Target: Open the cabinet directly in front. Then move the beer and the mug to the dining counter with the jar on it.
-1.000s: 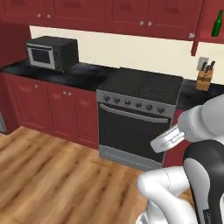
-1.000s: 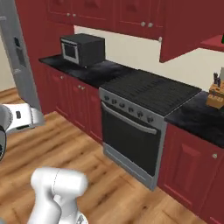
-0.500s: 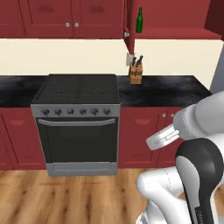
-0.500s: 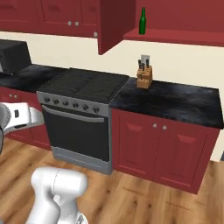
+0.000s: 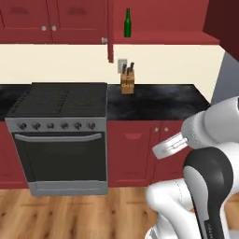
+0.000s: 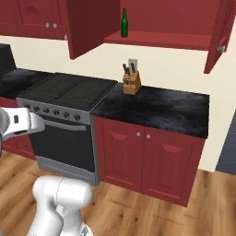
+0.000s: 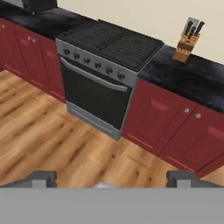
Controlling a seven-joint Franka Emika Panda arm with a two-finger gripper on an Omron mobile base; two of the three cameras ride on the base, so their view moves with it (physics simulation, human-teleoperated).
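The cabinet point(image 6: 152, 27) is open: one door point(image 6: 85, 25) stands swung out at its left and the other door point(image 6: 221, 34) at its right, exposing the red inner shelf point(image 6: 161, 40). In the left base view the same cabinet point(image 5: 163, 23) shows its left door edge-on, with a round silver knob at the door's lower edge.

The beer point(image 6: 123, 23) stands upright on the shelf, near the left end of the cabinet opening and just beside the left door. In the left base view the beer point(image 5: 127, 23) is likewise upright, directly above the knife block point(image 5: 127, 80).

The knife block point(image 6: 131, 83) sits on the black worktop point(image 6: 161, 108) against the wall, below the cabinet and slightly right of the beer. The stove point(image 6: 69, 120) adjoins the worktop on the cabinet's lower left; red base cabinets point(image 6: 147, 156) lie under the worktop.

The gripper point(image 7: 111, 178) is fully spread, with nothing between its fingertips point(image 7: 41, 177). It is low, over the wooden floor point(image 7: 57, 140) in front of the stove point(image 7: 105, 70), well below the cabinet and well apart from the beer. The knife block point(image 7: 187, 43) appears at the upper right of the hand view.
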